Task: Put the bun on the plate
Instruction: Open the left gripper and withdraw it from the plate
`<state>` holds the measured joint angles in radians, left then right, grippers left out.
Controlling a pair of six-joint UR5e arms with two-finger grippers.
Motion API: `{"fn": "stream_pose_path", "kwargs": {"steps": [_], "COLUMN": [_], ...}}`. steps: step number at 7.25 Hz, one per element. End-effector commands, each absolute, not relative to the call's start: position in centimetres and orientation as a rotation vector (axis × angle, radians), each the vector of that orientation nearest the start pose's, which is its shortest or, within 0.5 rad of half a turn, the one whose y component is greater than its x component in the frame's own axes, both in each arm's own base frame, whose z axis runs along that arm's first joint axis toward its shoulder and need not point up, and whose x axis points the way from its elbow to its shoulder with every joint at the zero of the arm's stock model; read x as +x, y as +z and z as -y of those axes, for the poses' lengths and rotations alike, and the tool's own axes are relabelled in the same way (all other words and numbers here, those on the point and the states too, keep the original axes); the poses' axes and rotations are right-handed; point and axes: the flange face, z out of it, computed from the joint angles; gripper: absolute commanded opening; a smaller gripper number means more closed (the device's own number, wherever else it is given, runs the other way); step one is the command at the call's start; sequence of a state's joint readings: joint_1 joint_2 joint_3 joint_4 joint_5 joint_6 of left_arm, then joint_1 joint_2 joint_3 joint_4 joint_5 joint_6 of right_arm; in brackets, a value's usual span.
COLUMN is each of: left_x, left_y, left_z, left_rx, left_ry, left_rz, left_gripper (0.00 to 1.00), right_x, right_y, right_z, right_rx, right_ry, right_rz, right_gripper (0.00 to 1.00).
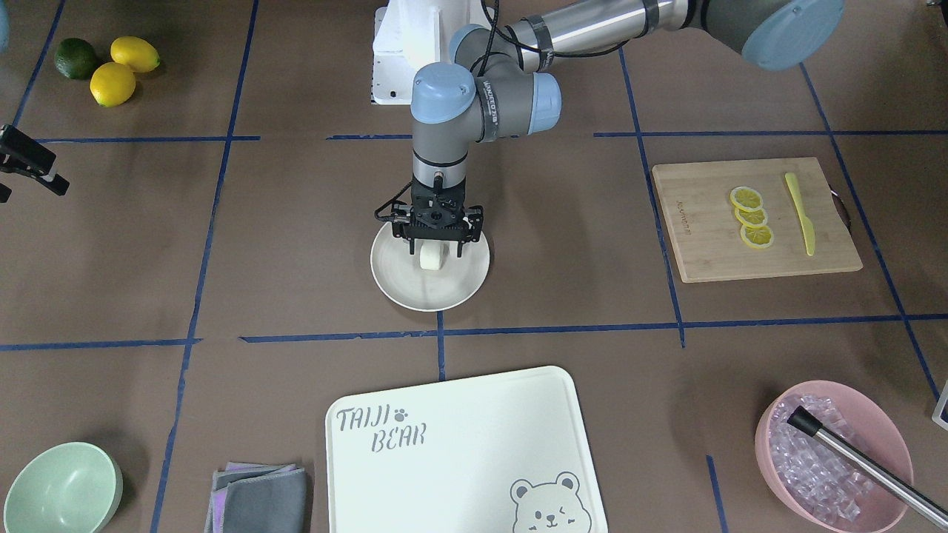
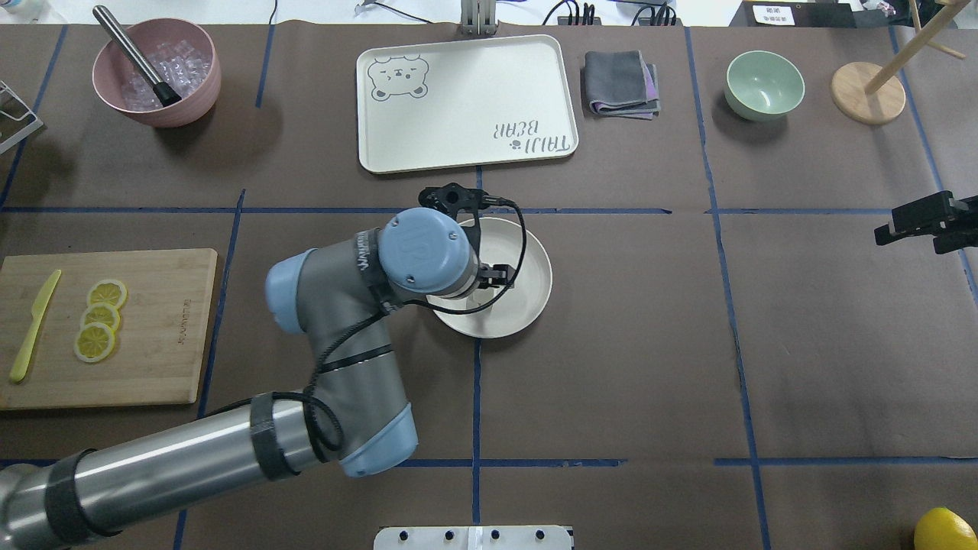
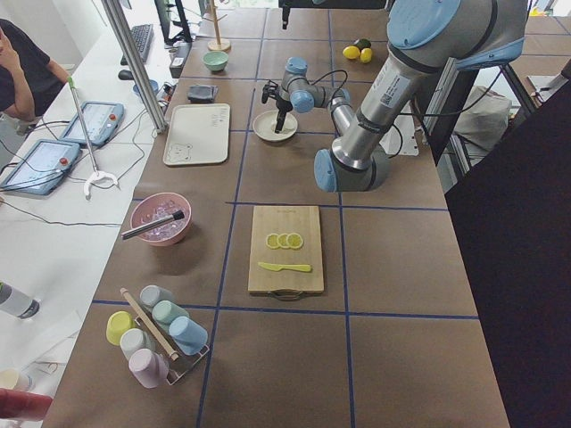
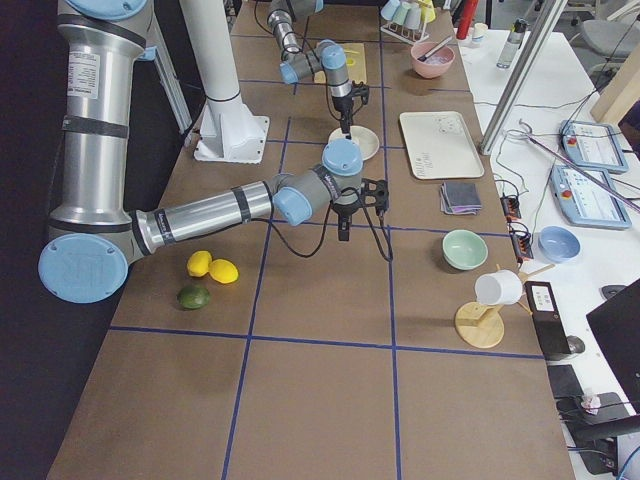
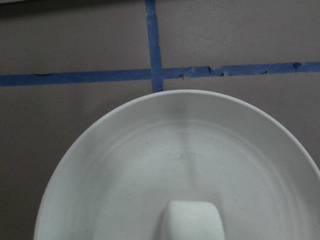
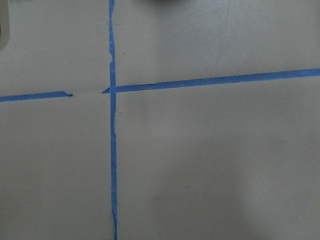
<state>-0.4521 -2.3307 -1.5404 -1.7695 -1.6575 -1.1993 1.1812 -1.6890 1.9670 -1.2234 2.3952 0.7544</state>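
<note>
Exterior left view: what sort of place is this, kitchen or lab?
Probably a robot lab staged as a kitchen: a blue tape grid on a papered table, teach pendants beside it, lemon slices on a cutting board as props.

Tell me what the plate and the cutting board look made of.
Plate: matte off-white with fine dark speckles, so likely glazed ceramic or speckled plastic; I cannot tell which. Board: pale tan with lengthwise grain, apparently bamboo or wood, with a dull finish.

bun [image 1: 432, 258] on plate [image 1: 415, 297], tray [image 1: 459, 444] beyond plate, lemon slices [image 1: 752, 217] on board [image 1: 703, 248]
</note>
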Motion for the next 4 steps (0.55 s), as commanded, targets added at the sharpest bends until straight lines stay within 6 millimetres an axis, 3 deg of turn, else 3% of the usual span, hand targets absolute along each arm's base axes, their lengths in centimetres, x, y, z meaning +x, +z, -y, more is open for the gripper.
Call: {"fn": "stream_pose_path", "kwargs": {"steps": [1,3,4], "left_x": [49.3,37.3,30.8], "left_y": [22.7,32.2,36.4], "left_z": [42.7,41.8,43.3], "left_rx": [0.332,0.359,0.328], "left_ry": [0.110,0.243,0.298], "left_rz": [-0.895,-0.833,-0.838], "left_gripper": [0.99,0.99,0.99], "right_x": [-10.0,-8.1,-7.1], "right_y": [48.7,50.4,52.3], "right_z": [43.7,44.1,44.4], "right_rx": [0.083,0.104,0.112], "right_ry": [0.047,0.036,0.015], "right_rz": [0.976,0.958,0.941], "right_gripper": [1.00,1.00,1.00]}}
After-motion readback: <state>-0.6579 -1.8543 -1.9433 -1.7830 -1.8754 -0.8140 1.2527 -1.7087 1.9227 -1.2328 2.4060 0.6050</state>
